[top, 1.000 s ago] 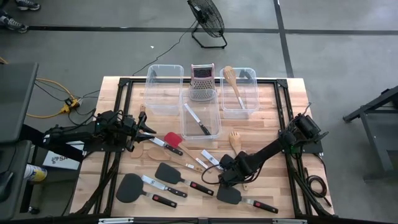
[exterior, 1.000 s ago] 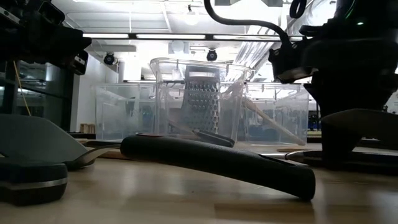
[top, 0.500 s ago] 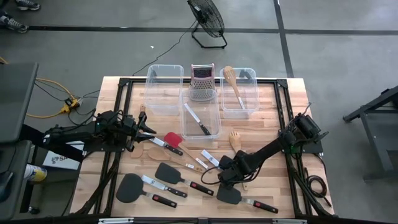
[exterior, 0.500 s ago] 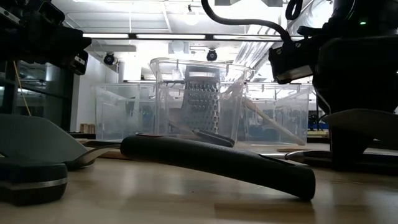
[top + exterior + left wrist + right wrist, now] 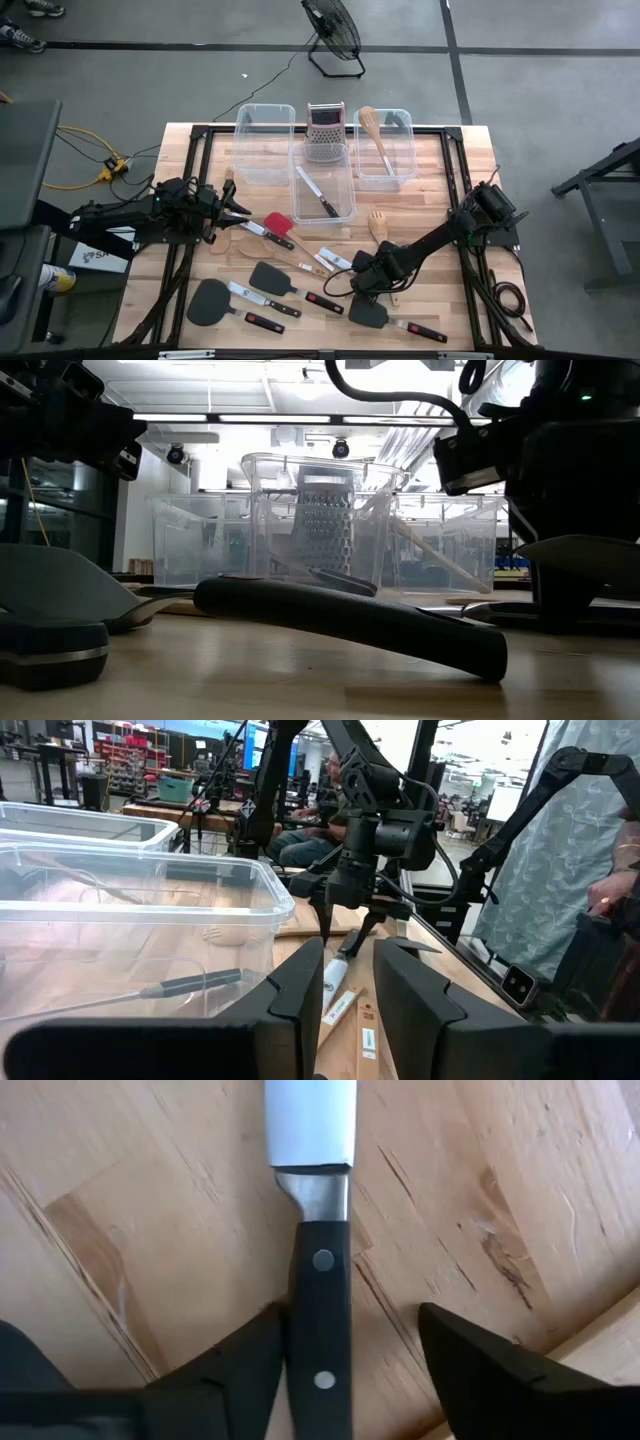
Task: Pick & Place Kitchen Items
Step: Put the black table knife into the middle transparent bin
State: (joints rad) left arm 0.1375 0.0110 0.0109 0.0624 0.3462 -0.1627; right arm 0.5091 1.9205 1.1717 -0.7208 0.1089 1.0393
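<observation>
At the table's near right, the right gripper straddles the black handle of a steel knife lying flat on the wooden table; one finger touches the handle, the other stands apart, so the knife is not yet clamped. Black spatulas lie just left of it. At mid-left, the left gripper waits, fingers slightly parted, holding nothing. Farther back stand three clear bins and a grater.
</observation>
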